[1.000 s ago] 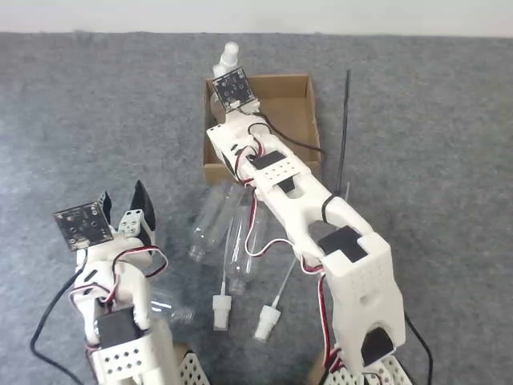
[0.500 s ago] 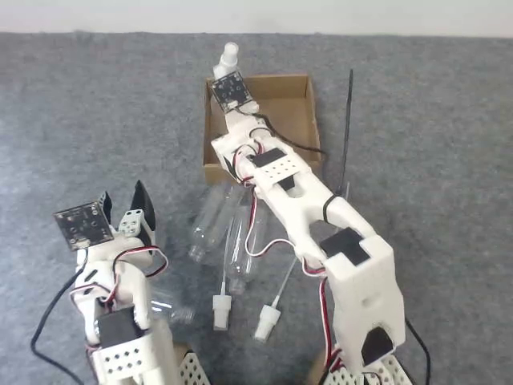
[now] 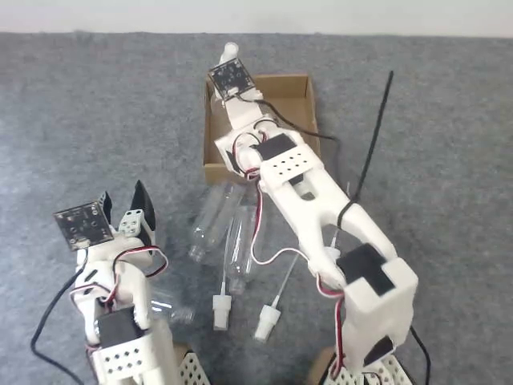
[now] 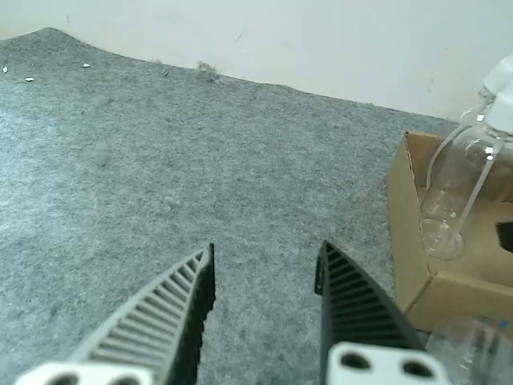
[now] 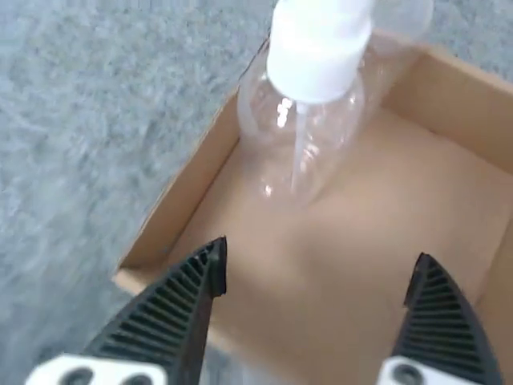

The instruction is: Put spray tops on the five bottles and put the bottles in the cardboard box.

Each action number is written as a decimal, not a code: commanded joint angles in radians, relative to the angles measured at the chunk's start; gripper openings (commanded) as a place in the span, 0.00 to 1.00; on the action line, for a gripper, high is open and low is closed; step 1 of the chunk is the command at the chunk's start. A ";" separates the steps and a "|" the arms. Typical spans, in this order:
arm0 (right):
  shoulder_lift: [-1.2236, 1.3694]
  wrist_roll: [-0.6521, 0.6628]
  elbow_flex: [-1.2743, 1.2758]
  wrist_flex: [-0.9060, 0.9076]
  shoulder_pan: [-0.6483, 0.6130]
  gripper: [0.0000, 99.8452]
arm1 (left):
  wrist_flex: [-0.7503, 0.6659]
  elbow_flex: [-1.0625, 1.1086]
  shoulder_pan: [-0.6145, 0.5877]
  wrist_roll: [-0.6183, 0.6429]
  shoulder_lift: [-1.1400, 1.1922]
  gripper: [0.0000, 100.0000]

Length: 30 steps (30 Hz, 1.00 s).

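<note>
High view down over table (image 3: 80,96), left wrist low, level, right wrist close over cardboard box (image 5: 377,208), shared by all

Grey felt mat (image 3: 72,112) covers the whole table. The cardboard box (image 3: 298,108) sits flat on it, open side up, directly under the right claw (image 5: 317,273) and ahead of the left claw (image 4: 264,257), off to one side. Two clear bottles (image 3: 210,212) w/o tops lie on their sides just in front of the box, btwn the left claw and the right arm (touching or nearly so, can't tell). A third bottle (image 3: 172,310) lies behind the left claw, close by that arm. Three spray tops (image 3: 221,309) lie loose on the felt, nearer the arm bases, apart from each other.
</note>
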 commanded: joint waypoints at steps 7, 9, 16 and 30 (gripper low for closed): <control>-0.288 -0.003 -0.058 0.225 -0.007 0.14 | 0.002 -0.012 0.002 0.005 -0.017 0.20; -0.334 0.025 -0.058 0.266 -0.008 0.14 | 0.002 -0.012 0.002 0.005 -0.017 0.20; -0.449 0.072 -0.058 0.433 -0.025 0.14 | 0.002 -0.012 0.002 0.005 -0.017 0.20; -0.562 0.068 -0.057 0.708 -0.025 0.14 | 0.003 -0.012 0.000 0.005 -0.017 0.20</control>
